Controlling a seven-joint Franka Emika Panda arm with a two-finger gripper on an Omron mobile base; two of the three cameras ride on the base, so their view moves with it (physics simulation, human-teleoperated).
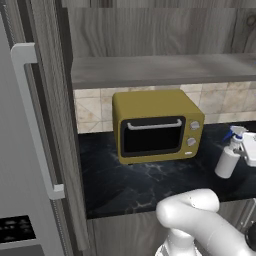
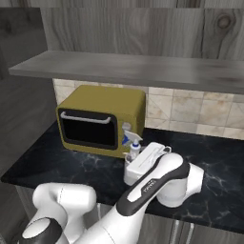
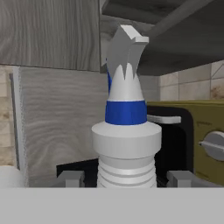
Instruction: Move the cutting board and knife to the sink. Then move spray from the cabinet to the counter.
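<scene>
Left base view, black veined counter [image 1: 140, 185] (tiled wall behind), jaws around spray [image 1: 229, 159] beside yellow oven [image 1: 156, 126].

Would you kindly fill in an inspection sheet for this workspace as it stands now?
Surface: black marble counter, bare in front of the oven.
Job's things: spray bottle upright, right of the oven; cabinet shelf above.
Clutter: yellow toaster oven, door shut.
Grippers: gripper straddles the bottle's neck, fingers either side; contact cannot be judged.
Cables: nothing seen.
Surroundings: tiled backsplash; grey fridge door at left.
</scene>
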